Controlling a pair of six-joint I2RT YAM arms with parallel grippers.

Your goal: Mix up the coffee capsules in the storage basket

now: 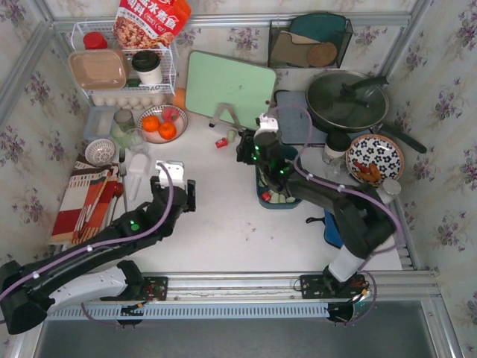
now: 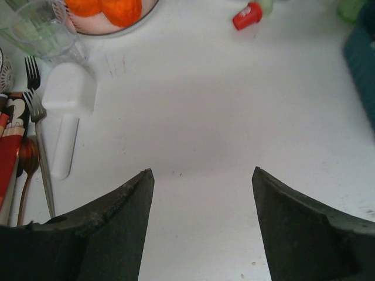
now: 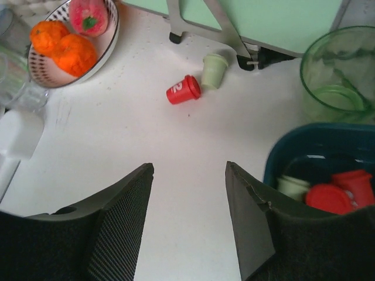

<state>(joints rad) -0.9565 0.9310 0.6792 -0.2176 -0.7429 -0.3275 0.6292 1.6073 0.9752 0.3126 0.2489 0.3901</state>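
Note:
The dark teal storage basket (image 1: pixel 277 203) sits right of the table's middle, under my right arm. In the right wrist view the basket (image 3: pixel 319 137) holds red (image 3: pixel 331 196) and pale green (image 3: pixel 293 186) coffee capsules. One red capsule (image 3: pixel 183 89) and one pale green capsule (image 3: pixel 214 70) lie loose on the white table ahead, near the cutting board's stand. My right gripper (image 3: pixel 189 167) is open and empty, hovering just left of the basket. My left gripper (image 2: pixel 202 172) is open over bare table, with the red capsule (image 2: pixel 247 16) far ahead of it and the basket's edge (image 2: pixel 362 64) off to its right.
A bowl of oranges (image 1: pixel 162 123), a clear glass (image 2: pixel 41 29), a white scoop (image 2: pixel 67 111) and forks (image 2: pixel 35 117) lie at the left. A green cutting board (image 1: pixel 229 88) stands behind. A green glass cup (image 3: pixel 340 76) sits behind the basket; a lidded pan (image 1: pixel 347 99) and patterned plate (image 1: pixel 374 158) are at the right.

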